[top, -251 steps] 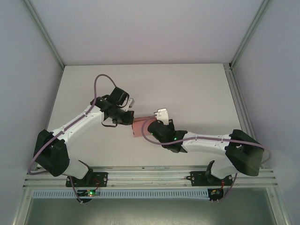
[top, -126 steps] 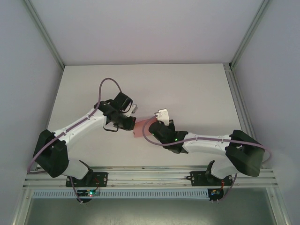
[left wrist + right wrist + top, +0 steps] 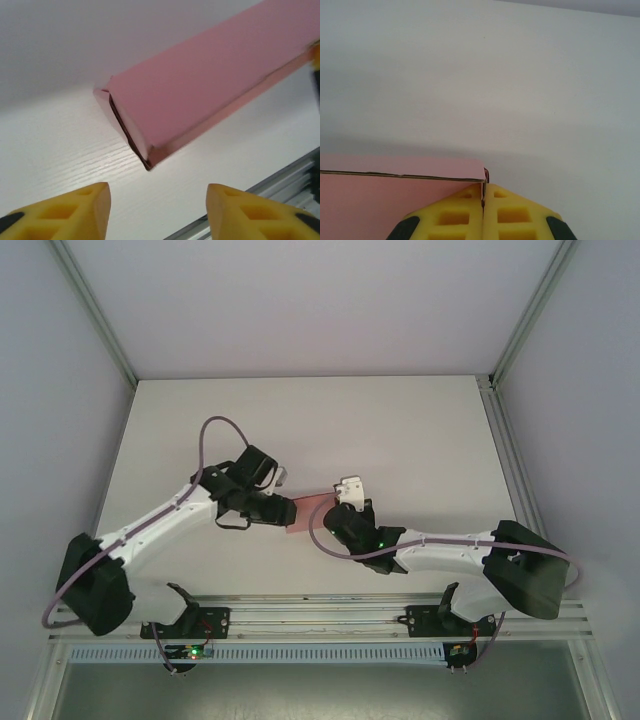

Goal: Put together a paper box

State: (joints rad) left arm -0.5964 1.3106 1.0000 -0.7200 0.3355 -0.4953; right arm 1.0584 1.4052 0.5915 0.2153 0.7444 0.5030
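Note:
The pink paper box [image 3: 305, 510] lies between the two arms at the middle of the table [image 3: 400, 430]. In the left wrist view the box [image 3: 200, 95] is a long folded shape, one end corner pointing at the camera, with a flap ajar at that end. My left gripper [image 3: 157, 210] is open just short of that corner, nothing between its yellow fingers [image 3: 75, 207]. My right gripper [image 3: 483, 200] is shut on the box's thin card edge [image 3: 395, 195] at its right end.
The white table stretches bare beyond the box toward the back wall. An aluminium rail [image 3: 320, 615] runs along the near edge by the arm bases, and its strip [image 3: 280, 185] lies at the lower right of the left wrist view.
The left arm has moved slightly toward the near edge, keeping its gripper by the box's left end. The right gripper and the box have barely moved.

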